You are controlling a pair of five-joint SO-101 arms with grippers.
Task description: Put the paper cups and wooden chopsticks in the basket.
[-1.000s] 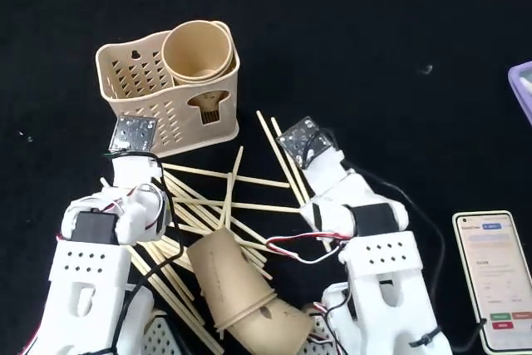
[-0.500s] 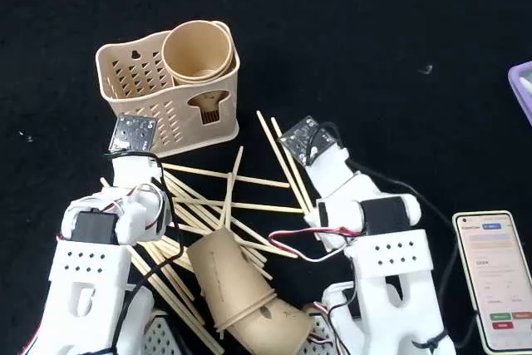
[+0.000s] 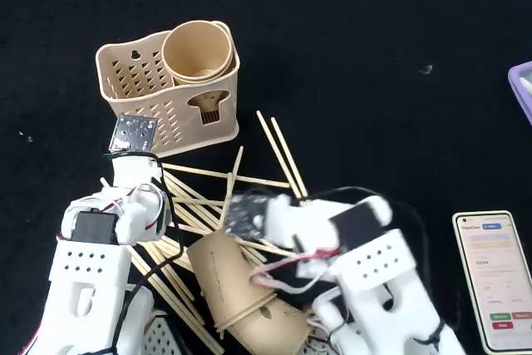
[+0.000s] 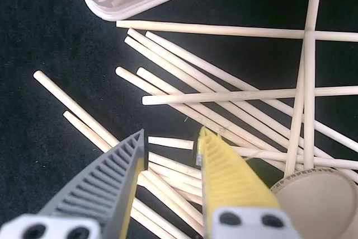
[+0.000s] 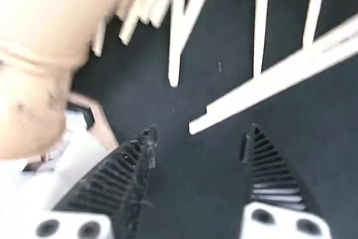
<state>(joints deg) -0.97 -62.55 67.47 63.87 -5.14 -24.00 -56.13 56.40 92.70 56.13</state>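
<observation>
My left jaws stood narrowly open, empty, over scattered wooden chopsticks (image 4: 224,96) on the counter (image 3: 374,81); my right jaws gaped wide beside the fallen paper cups (image 3: 237,293). Judged chopsticks light, stiff, roll-prone: pinch mid-length.

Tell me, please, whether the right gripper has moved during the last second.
Yes. In the high view the right gripper swung away from the phone, toward the lying paper cups.
</observation>
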